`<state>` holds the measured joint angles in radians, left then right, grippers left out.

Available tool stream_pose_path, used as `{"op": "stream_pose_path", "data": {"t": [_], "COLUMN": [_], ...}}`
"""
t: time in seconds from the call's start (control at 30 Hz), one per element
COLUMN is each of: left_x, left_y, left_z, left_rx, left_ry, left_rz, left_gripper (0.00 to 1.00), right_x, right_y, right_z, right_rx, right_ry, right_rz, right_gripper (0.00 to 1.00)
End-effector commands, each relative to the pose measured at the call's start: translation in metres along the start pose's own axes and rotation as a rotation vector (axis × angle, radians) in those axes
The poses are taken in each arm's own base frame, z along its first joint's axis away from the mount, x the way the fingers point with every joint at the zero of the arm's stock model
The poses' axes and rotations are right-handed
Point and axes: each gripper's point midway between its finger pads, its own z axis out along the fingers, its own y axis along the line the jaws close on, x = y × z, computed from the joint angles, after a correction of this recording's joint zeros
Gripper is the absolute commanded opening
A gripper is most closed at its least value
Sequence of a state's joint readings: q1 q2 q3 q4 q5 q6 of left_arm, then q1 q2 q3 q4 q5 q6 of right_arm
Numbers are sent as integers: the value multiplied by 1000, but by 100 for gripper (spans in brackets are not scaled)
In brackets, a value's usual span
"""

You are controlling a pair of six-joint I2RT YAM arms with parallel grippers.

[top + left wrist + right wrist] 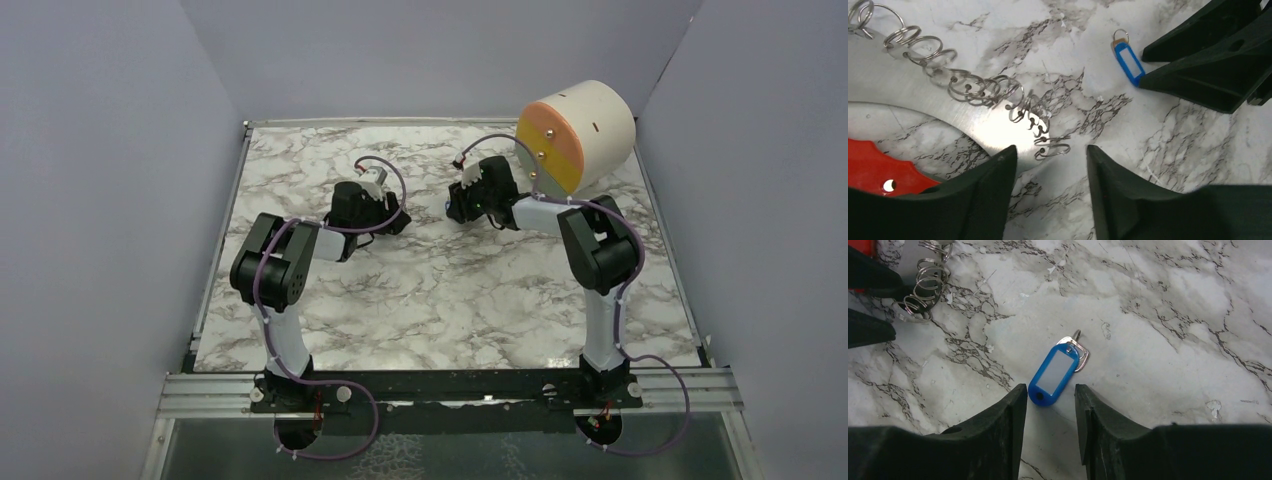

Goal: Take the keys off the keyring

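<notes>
My right claw is hanging open around the key. My left claw is hanging open, keyring at 10 o'clock.

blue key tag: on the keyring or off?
Off. The blue key tag lies alone on the marble, clear of the keyring.

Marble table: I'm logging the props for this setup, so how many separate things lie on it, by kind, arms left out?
Blue plastic key tag with small silver ring: 1
Curved silvery metal band with red end and wire loops: 1
Big cream cylinder with orange-and-yellow face: 1
Total: 3
</notes>
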<state>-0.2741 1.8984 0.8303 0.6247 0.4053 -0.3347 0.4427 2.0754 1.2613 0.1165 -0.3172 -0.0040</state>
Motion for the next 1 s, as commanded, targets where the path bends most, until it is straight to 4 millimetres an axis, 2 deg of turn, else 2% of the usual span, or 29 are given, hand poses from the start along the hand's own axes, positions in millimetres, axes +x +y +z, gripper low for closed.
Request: {"op": "stream_pose_path", "data": {"t": [0.0,0.1,0.13,0.17,0.2,0.23,0.3,0.43,0.53,0.8,0.97], "left_x": [-13,-20,-23,-27,-31,-33,-51,-68,-78,-85,-86], "left_y": [-11,-14,-14,-16,-16,-15,-17,-14,-14,-5,0], "left_z": [-10,-18,-22,-26,-31,-34,-49,-72,-82,-113,-136], "left_rx": [40,24,16,9,-4,-21,-63,-144,-184,-302,-369], "left_ry": [-38,-60,-67,-78,-89,-94,-139,-171,-169,-217,-266], "left_rz": [6,17,20,24,29,32,61,108,111,110,120], "left_gripper": [62,67,75,93,98,99,99,99,99,99,99], "right_x": [-30,-38,-41,-45,-49,-52,-62,-87,-97,-105,-99], "right_y": [-8,-6,-6,-6,-6,-5,-3,5,12,28,28], "right_z": [-14,-24,-27,-31,-36,-41,-53,-86,-111,-187,-216], "right_rx": [45,52,59,66,73,79,87,103,109,166,219], "right_ry": [-79,-106,-115,-127,-138,-148,-180,-258,-308,-451,-483], "right_rz": [-21,-30,-33,-36,-40,-42,-52,-71,-79,-85,-73], "right_gripper": [42,43,43,43,43,43,43,43,43,44,45]}}
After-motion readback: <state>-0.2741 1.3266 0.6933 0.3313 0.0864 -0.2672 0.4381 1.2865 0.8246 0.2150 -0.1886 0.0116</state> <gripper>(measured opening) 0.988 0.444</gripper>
